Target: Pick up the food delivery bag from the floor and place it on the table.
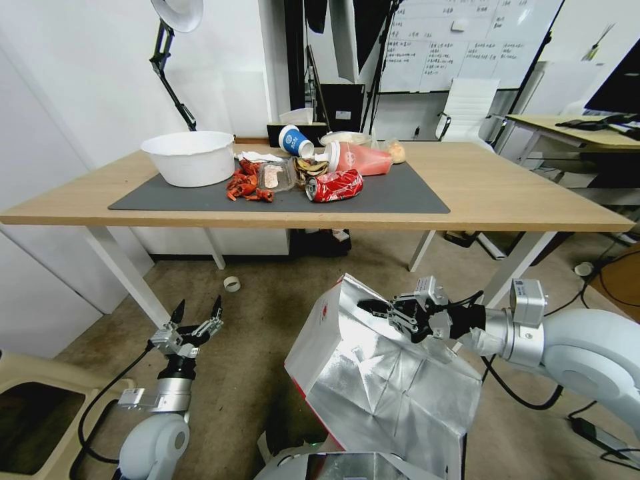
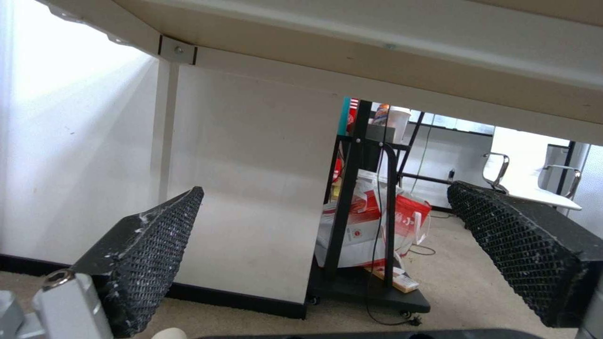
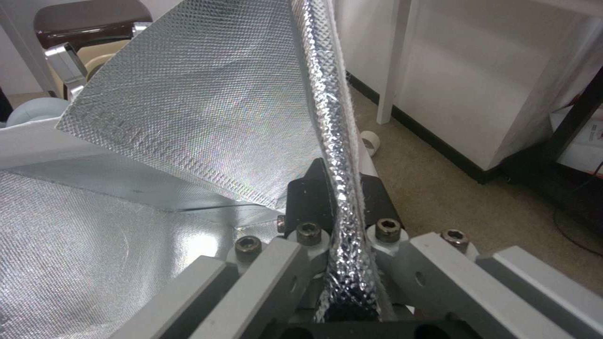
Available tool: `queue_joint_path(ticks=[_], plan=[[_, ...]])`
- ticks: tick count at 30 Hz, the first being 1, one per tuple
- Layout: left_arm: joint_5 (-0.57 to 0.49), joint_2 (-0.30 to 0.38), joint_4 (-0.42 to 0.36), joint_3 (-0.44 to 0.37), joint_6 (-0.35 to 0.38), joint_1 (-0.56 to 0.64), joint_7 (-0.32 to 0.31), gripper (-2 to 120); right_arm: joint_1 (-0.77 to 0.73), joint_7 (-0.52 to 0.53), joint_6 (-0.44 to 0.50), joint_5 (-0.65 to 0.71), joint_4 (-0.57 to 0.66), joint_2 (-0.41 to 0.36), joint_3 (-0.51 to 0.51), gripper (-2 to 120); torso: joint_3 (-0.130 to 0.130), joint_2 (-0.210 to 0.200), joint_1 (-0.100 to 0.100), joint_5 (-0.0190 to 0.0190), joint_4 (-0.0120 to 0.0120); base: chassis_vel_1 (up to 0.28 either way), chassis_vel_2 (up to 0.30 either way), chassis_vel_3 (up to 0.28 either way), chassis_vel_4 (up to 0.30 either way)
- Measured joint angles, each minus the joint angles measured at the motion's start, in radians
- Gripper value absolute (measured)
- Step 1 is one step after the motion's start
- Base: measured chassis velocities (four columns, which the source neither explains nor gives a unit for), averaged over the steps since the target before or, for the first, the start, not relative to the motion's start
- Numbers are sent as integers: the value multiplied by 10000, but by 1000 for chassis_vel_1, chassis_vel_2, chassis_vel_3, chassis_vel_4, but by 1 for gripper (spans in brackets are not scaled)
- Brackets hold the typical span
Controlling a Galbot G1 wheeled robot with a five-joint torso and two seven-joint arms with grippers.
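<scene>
Right pincer [image 1: 373, 309] on the food delivery bag [image 1: 373, 380] rim

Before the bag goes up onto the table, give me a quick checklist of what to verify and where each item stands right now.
1. Grip: right end effector shut on the food delivery bag, pinching its foil-lined top edge. Ok.
2. Bag attitude: it hangs tilted, open side towards the robot. Not ok for a level set-down.
3. Bag off the floor: its bottom is hidden. Cannot tell.
4. Landing spot: the table has bare wood on its right part; the white bowl, red can and food litter crowd the mat's middle. Ok.
5. Left end effector: open, low under the table's edge, holding nothing. Ok.
</scene>
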Motion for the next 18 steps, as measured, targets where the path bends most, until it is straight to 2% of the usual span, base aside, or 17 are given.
queue_joint_path(ticks=[18], plan=[[403,103,46,-151,152,54,247,100,11,22,153,-69,-1,19,-9,0,616,827,208,0,0,0,0,0,0]])
